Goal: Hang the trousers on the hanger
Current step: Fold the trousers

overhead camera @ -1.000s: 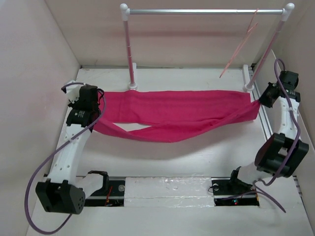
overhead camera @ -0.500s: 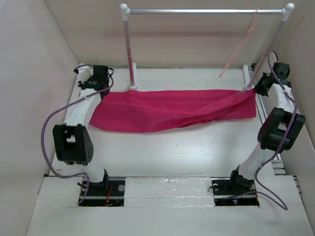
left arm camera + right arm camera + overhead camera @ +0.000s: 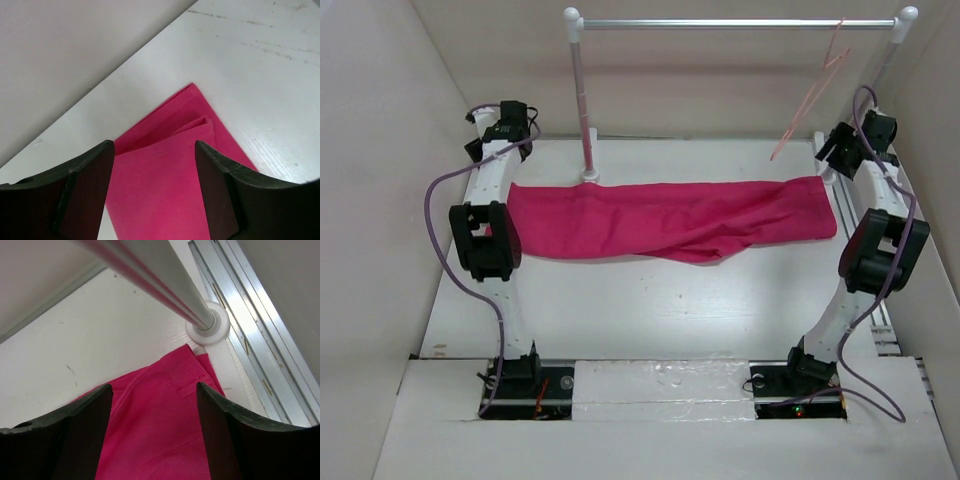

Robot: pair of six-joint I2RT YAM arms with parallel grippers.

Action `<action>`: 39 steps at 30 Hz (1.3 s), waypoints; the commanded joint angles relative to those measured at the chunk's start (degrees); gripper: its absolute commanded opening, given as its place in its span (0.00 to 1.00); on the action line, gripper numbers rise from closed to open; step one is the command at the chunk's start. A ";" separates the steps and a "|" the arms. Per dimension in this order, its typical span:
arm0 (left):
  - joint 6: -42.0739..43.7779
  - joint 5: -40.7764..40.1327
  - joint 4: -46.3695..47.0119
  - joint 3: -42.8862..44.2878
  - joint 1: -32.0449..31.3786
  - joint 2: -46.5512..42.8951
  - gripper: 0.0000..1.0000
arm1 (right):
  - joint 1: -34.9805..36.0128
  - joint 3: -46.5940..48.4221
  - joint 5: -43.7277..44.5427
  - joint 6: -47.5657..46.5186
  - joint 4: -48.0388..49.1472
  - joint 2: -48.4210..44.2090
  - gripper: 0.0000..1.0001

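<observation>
Jaws on my left tool stand spread with nothing between them, hovering above the left end of the trousers, and my right tool is likewise spread and empty above their right end. I see the trousers lying loose and lengthwise on the counter, with a fold bunched along their near edge. Behind the trousers stands the rail, and the hanger hangs from it, tilted, above and behind their right end, apart from the cloth.
</observation>
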 commanded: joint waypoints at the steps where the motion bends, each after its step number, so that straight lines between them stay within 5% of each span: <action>1: -0.13 2.84 -2.79 -5.37 -0.01 -9.31 0.61 | -0.93 -6.84 -3.85 -2.01 3.82 -8.18 0.72; 2: -0.58 4.85 -1.11 -9.14 -0.01 -11.95 0.61 | -0.93 -10.81 -4.73 -2.18 5.40 -10.90 0.65; 3: -1.19 6.44 0.73 -17.97 -0.01 -18.16 0.61 | -0.93 -14.94 -5.17 -2.36 7.41 -16.41 0.30; 4: -2.33 8.46 4.32 -22.76 -0.01 -21.70 0.60 | 0.03 -22.55 -5.79 -2.10 10.48 -18.99 0.06; 5: -3.64 12.74 5.66 -26.98 -0.01 -24.61 0.60 | 0.04 -25.93 -5.71 -2.19 10.77 -21.27 0.00; 9: -6.38 23.57 12.25 -48.76 -0.01 -38.84 0.59 | -0.48 -42.37 -9.56 0.53 15.07 -29.20 0.03; 11: -7.60 30.14 13.93 -52.84 -0.01 -40.88 0.58 | -2.59 -48.60 -11.24 0.80 16.92 -30.26 0.23; 12: -7.96 32.53 14.46 -56.26 -0.01 -41.50 0.58 | -3.64 -49.95 -12.29 1.41 16.75 -30.09 0.42; 15: -9.19 38.26 16.47 -59.97 -0.01 -39.59 0.59 | -5.85 -54.26 -16.60 2.12 20.17 -29.39 0.68; 22: -8.76 39.33 19.03 -58.58 -0.01 -31.32 0.60 | -7.17 -54.09 -16.53 6.07 25.18 -23.85 0.71; 28: -10.07 36.61 20.09 -53.40 -0.01 -24.29 0.60 | -5.24 -51.11 -15.20 11.69 28.08 -15.68 0.62; 29: -10.25 35.90 19.91 -52.52 -0.01 -22.98 0.60 | -5.23 -51.02 -15.02 12.22 28.70 -15.15 0.55; 30: -10.42 34.94 19.74 -50.51 -0.01 -20.96 0.55 | -4.54 -50.93 -14.33 13.10 28.97 -14.80 0.29; 31: -10.60 34.06 18.86 -49.62 -0.01 -20.07 0.49 | -4.53 -50.67 -13.80 13.11 28.62 -14.36 0.15; 32: -10.16 32.83 19.03 -48.92 -0.01 -19.19 0.40 | -4.53 -50.32 -13.88 12.85 28.18 -14.44 0.06; 33: -9.64 32.13 19.29 -47.69 -0.01 -18.75 0.16 | -4.53 -50.31 -13.71 11.62 26.70 -14.70 0.00; 36: -8.15 27.64 18.07 -44.36 -0.01 -16.13 0.00 | -4.53 -51.98 -10.81 8.73 24.93 -17.95 0.00; 39: -7.70 24.66 13.42 -40.31 0.52 -12.17 0.00 | -7.77 -56.44 -10.71 7.23 23.79 -23.39 0.00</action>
